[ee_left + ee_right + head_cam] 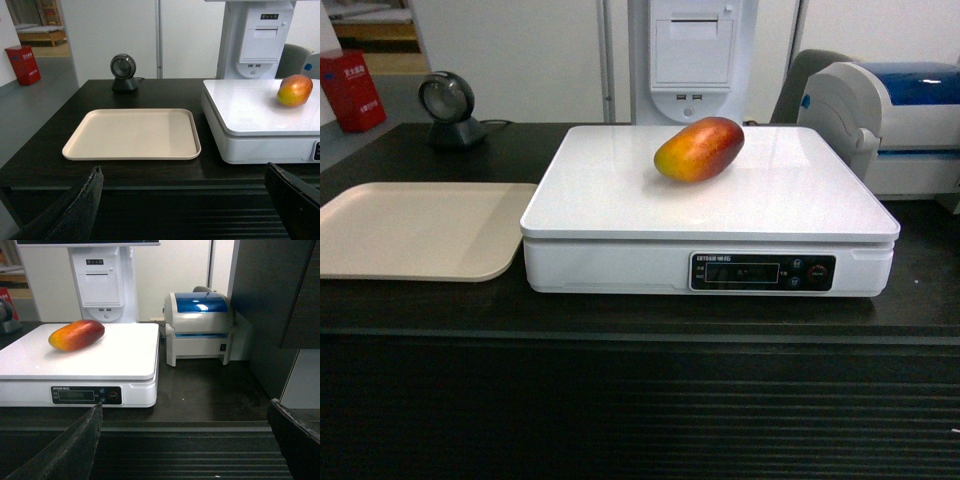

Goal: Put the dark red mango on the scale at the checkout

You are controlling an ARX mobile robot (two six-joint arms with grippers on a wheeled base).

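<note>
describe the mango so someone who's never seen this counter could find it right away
On the black counter sits a big white scale, right of a beige tray. The mango lies on the scale's platform towards the back, the only fruit there: oval, dark red fading to yellow-orange.

One mango (699,149); one scale (710,215); one tray (415,230) at its 9 o'clock; one printer (898,125) at 2 o'clock; one round scanner (453,112); one counter (640,330); one red box (353,90).
</note>
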